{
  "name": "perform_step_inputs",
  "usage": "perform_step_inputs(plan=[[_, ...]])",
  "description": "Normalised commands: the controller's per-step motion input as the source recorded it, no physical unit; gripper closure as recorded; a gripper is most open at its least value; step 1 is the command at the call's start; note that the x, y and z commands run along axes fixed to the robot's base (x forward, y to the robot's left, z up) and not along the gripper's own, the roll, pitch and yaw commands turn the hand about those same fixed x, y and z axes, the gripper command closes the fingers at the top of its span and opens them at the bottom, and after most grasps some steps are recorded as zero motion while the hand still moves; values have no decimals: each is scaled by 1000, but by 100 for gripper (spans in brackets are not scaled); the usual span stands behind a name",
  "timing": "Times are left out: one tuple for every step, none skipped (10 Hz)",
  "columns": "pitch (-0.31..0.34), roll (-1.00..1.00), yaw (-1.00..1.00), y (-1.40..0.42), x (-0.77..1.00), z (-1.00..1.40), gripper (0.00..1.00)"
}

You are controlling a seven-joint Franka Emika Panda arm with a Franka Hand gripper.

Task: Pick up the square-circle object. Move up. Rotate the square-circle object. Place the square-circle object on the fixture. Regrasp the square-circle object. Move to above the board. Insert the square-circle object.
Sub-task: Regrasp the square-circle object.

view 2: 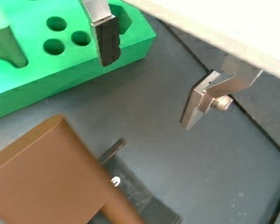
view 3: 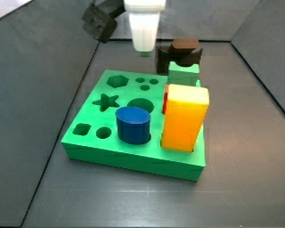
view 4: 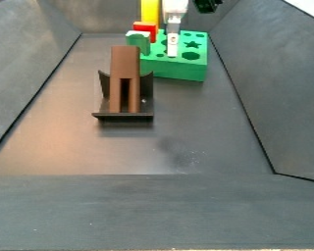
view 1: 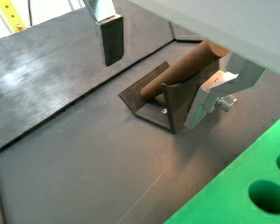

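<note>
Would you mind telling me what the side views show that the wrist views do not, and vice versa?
Only the side views show the blue cylinder standing in the board, and the star-shaped hole. Only the wrist views show the hand close up: open and empty, with its dark-padded fingers well apart. It hovers above the floor between board and fixture. Both show the square-circle object resting on the fixture, ungrasped, and the green board.

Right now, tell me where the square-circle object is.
The square-circle object leans on the fixture on the dark floor, apart from the green board. The gripper is open, holding nothing.
</note>
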Motion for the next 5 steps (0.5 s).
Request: perform_step_inputs(plan=[[227,161,-14,-12,1000,-21,0],[197,131,23,-16,1000,-16,0],[175,105,42,-15,1000,-20,0],[155,85,50,-16,1000,-19,0],[140,69,50,-18,1000,-18,0]])
